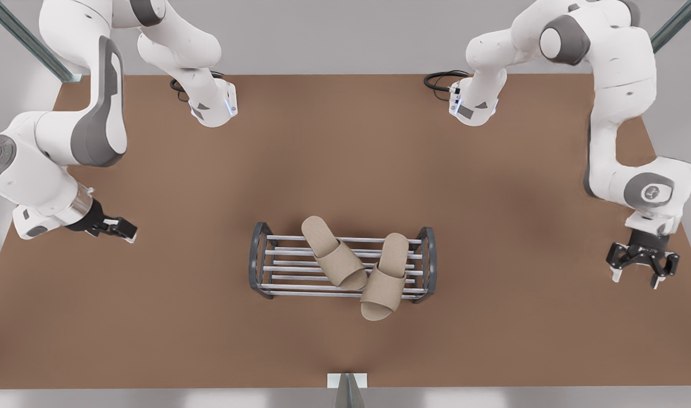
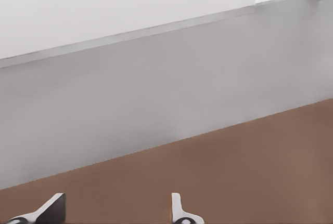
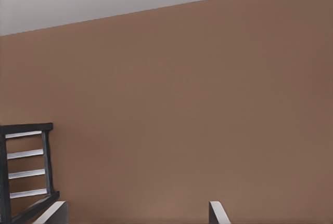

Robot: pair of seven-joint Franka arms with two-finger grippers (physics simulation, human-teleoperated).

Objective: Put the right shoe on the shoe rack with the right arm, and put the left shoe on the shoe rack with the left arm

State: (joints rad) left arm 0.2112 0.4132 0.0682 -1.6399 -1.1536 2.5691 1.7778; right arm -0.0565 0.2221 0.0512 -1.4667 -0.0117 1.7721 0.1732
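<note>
Both wide open over the surface (image 1: 492, 215), my right tool (image 1: 131, 233) and left tool (image 1: 636, 280) flank the shoe rack (image 1: 258, 260), where one slipper (image 1: 334, 252) touches the other slipper (image 1: 386, 280).

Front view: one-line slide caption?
Both slippers on the shoe rack; both end effectors open, clear.

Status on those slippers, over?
Right gripper, left gripper open, wide apart. One tan woven slipper lies on grey-framed silver-rod rack; other tan slipper overhangs its near edge. No obstruction.
</note>
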